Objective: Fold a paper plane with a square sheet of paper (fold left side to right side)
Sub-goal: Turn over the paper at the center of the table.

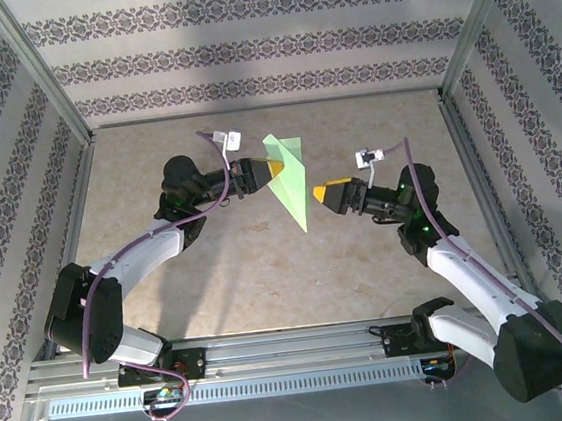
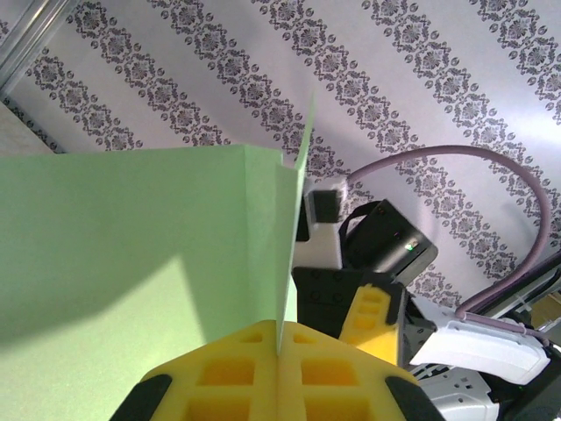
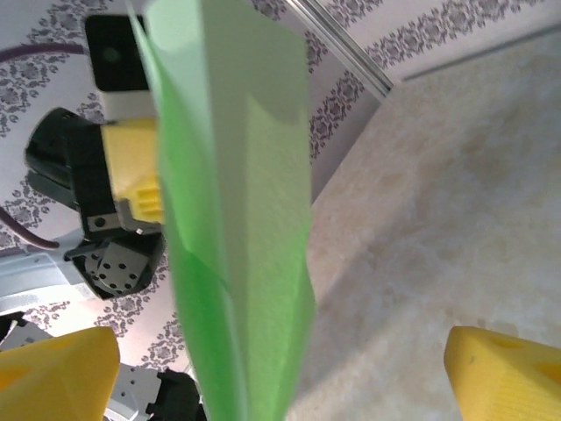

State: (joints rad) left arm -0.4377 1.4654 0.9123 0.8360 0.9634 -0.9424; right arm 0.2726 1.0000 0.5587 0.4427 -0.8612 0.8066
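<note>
- Paper plane [image 1: 292,181], aloft above the worktop [image 1: 217,267], pinched by the left gripper [image 1: 274,171]; the pinch is indistinct from above, plain in the left wrist view.
- Right gripper [image 1: 318,195] spread wide beside it; contact unclear.

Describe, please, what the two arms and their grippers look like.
Both the left arm and right arm have white shell links joined by black joints. A purple cable runs along each. The left gripper and right gripper have black bodies and blocky yellow fingers with square pockets. A small green light glows on the right arm.
</note>
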